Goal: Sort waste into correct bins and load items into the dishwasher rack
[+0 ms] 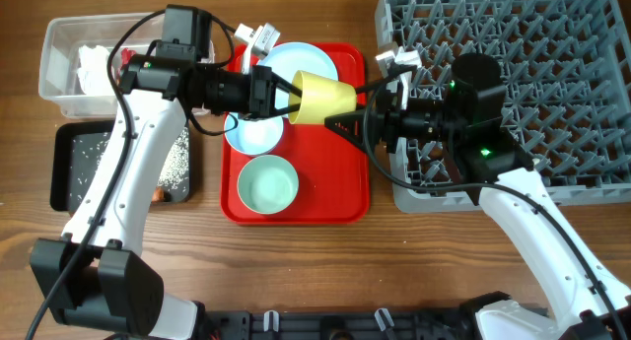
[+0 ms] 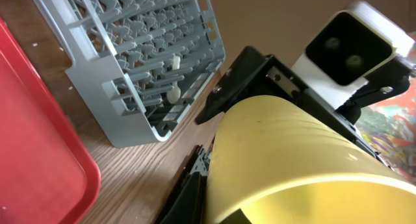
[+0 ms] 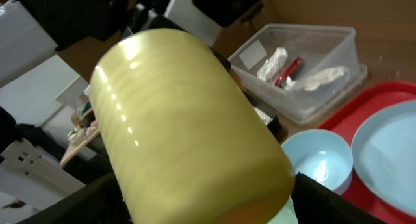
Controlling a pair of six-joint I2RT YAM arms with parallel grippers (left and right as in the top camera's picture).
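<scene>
Cup (image 1: 320,99) at mid-frame above the red tray (image 1: 350,197), lying sideways between both claws. Left claw (image 1: 281,92) pinches its rim. Right claw (image 1: 345,121) has fingers either side of the base (clamped or not, can't tell). Rack (image 1: 552,44) is at upper right.

Likely a robotics lab: wooden table (image 1: 296,271) staged with a dishwasher rack (image 1: 552,44).

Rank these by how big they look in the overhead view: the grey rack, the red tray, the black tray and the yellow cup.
1. grey rack
2. red tray
3. black tray
4. yellow cup, smallest even though it is held up nearer the camera.
</scene>
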